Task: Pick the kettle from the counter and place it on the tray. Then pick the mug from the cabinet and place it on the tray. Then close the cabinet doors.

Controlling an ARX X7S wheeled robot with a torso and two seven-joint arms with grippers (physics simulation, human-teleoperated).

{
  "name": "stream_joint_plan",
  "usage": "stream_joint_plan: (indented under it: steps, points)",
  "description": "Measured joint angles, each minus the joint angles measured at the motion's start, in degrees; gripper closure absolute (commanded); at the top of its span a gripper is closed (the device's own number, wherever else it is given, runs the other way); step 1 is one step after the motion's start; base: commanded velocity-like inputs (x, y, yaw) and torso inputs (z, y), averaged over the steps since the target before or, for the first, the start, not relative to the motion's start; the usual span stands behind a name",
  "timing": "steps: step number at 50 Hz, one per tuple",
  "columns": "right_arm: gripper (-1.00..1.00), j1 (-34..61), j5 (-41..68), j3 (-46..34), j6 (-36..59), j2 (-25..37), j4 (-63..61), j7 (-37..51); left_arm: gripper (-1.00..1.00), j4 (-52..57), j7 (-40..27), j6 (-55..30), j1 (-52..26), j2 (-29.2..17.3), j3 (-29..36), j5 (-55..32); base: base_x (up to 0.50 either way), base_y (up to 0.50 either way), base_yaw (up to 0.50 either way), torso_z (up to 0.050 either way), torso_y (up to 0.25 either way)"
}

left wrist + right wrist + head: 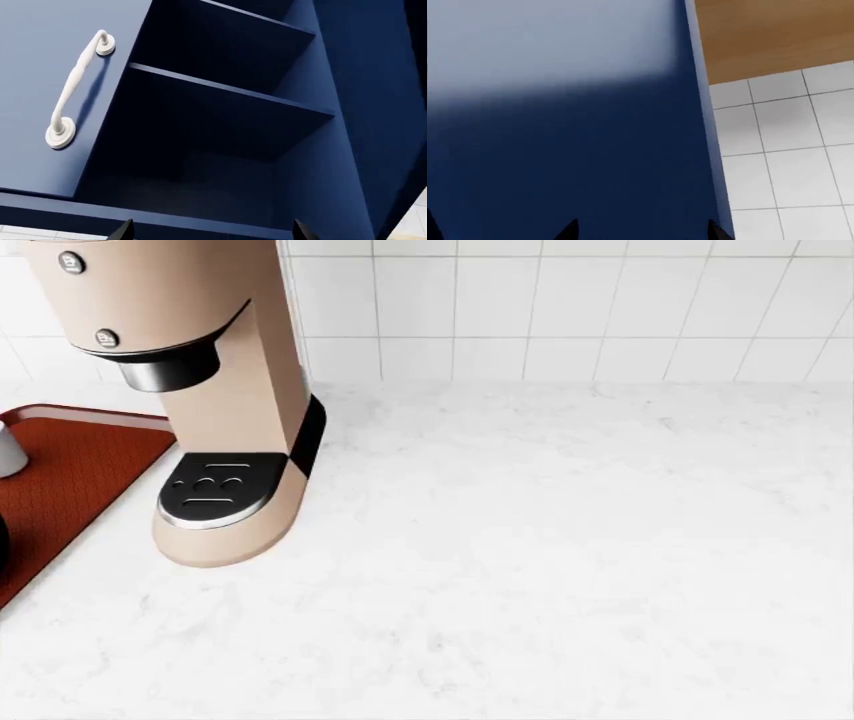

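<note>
While left end effector [210,231] gapes wide, empty, open cabinet [220,125] faces it.

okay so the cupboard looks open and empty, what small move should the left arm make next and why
Probably swing the left pincer toward the open door beside its white handle and start pushing it shut. The shelves in the left wrist view hold nothing, and the head view shows a small white object, likely the mug, already on the tray, so closing seems to be what remains.

Reddish-brown tray [80,475], grey-veined white counter [561,560]
</note>
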Motion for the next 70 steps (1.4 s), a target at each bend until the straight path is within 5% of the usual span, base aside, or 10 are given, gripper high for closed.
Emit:
stream_joint_plan:
  steps: [25,43,70]
  points:
    - [-1.00,-4.46,-3.78,8.51,-3.26,-5.80,4.45,-3.25,-1.00,0.31,1.23,0.45,3.61,-0.38,-3.20,0.11,0.00,0.00,0.01,0.000,0.000]
    - [-1.00,-8.16,-12.29,1.82,-12.15,-7.43,0.87,-4.17,-1.00,0.43,2.18,0.63,6.05,-0.13,-5.01,0.55,0.00,0.00,0.01,0.000,0.000]
    - [-1.00,-8.84,-21.59,-5.79,-3.40,-8.71,-12.28,-0.90,-1.00,0.21,3.64,0.86,8.88,0.32,-7.17,1.26,0.00,0.00,0.01,0.000,0.000]
